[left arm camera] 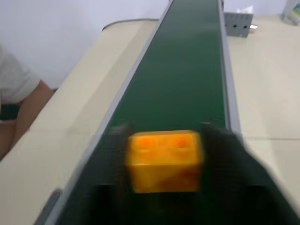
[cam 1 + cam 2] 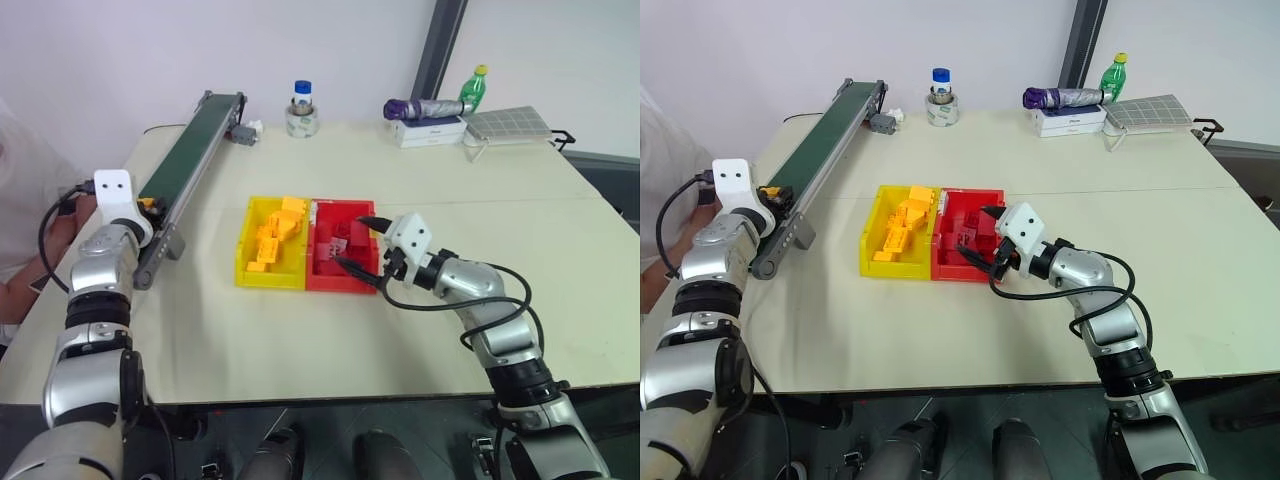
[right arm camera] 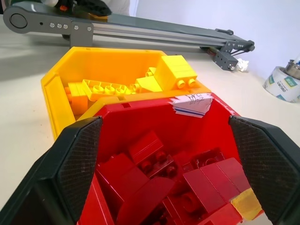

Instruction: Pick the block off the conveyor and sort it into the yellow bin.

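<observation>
Reaching out level along the left edge of the frame, your left gripper (image 1: 164, 161) sits at the near end of the conveyor (image 2: 190, 165), its two black fingers (image 1: 225, 154) closing on the block (image 1: 163, 161), which rests low over the dark green belt between the grey side rails. In the head view you see that same spot as a small orange patch (image 2: 149, 206) just past the white wrist housing, at the left middle of the frame. The belt runs away from there toward the upper centre, with its motor end near the roll of tape (image 2: 302, 120). A person's arm (image 1: 18, 117) lies beside the table's left edge, close to your left forearm. Your right gripper (image 3: 164, 154) points level and leftward over the red bin (image 2: 340, 250) at the centre of the frame, jaws spread wide, both fingers reaching in over the bin's right wall, with red bricks below. The yellow bin (image 2: 245, 255) touches the red one on its left side and already holds yellow bricks (image 2: 275, 235). Between the conveyor's near rail and the yellow bin you have a strip of bare table (image 2: 210, 240); the lower centre of the tabletop is likewise bare, while the bottle (image 2: 470, 90) and box (image 2: 430, 130) stand well apart at the upper right.
</observation>
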